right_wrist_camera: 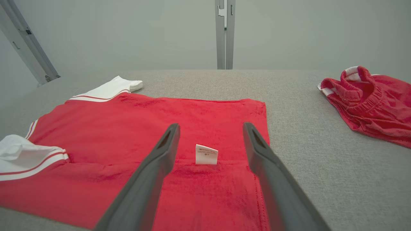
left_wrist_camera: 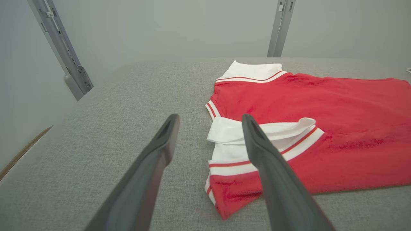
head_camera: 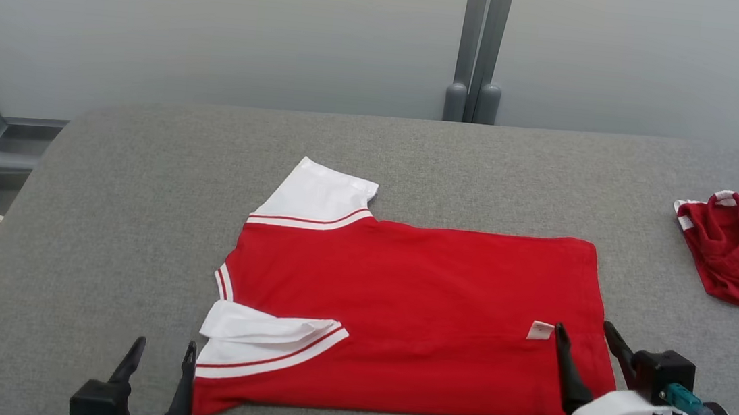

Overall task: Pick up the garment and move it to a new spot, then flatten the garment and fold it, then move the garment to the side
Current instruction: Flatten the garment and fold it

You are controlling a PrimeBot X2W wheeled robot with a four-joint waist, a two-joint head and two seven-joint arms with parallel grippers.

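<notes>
The head view has the red, white-sleeved fabric shirt (head_camera: 402, 292) flat in the middle of the grey padded bench (head_camera: 142, 179), the spread left claw (head_camera: 165, 347) off its near-left corner and the spread right claw (head_camera: 585, 328) over its near-right hem; the left wrist view shows the rumpled white sleeve (left_wrist_camera: 231, 131) close up; the right wrist view shows a white label (right_wrist_camera: 206, 154) between the fingers.

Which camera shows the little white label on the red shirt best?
The right wrist view: the label sits close and centred, with faint print visible. In the head view it is a tiny white patch.
</notes>
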